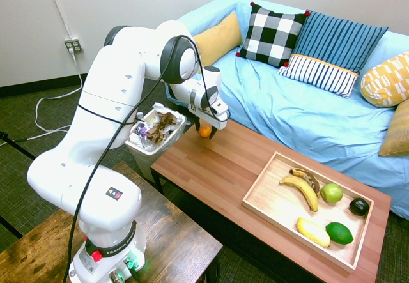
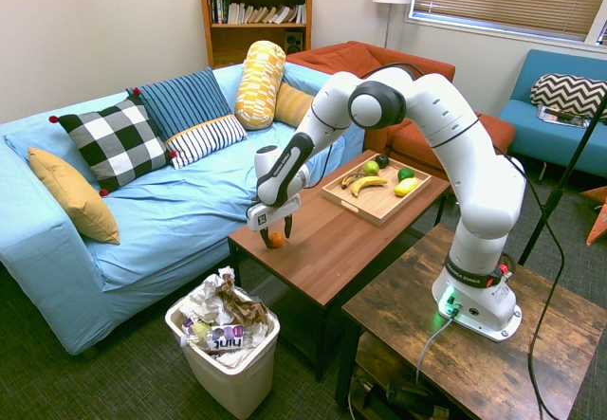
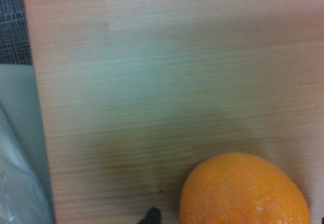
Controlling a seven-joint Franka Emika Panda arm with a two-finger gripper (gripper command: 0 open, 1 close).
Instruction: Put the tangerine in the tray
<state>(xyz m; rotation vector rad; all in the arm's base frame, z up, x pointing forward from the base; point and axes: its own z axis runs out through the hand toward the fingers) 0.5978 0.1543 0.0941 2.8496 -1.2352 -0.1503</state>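
Dimpled tangerine (image 3: pixel 245 191), smooth matt wooden tabletop (image 3: pixel 167 82)

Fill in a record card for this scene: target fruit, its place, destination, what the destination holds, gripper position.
Target fruit: tangerine
Place: on the coffee table, near the end beside the bin
Destination: tray, at the table's other end
Tray holds: bananas, green apple, lime, a dark fruit
Gripper position: gripper pointing down, fingers either side of the tangerine

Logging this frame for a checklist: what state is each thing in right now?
tangerine: on the table's corner, between the hand's fingers, not lifted
hand: pointing down around the tangerine, grip unclear
tray: flat on the table, holding other fruit, no tangerine
table: bears tray and tangerine
waste bin: full of crumpled rubbish
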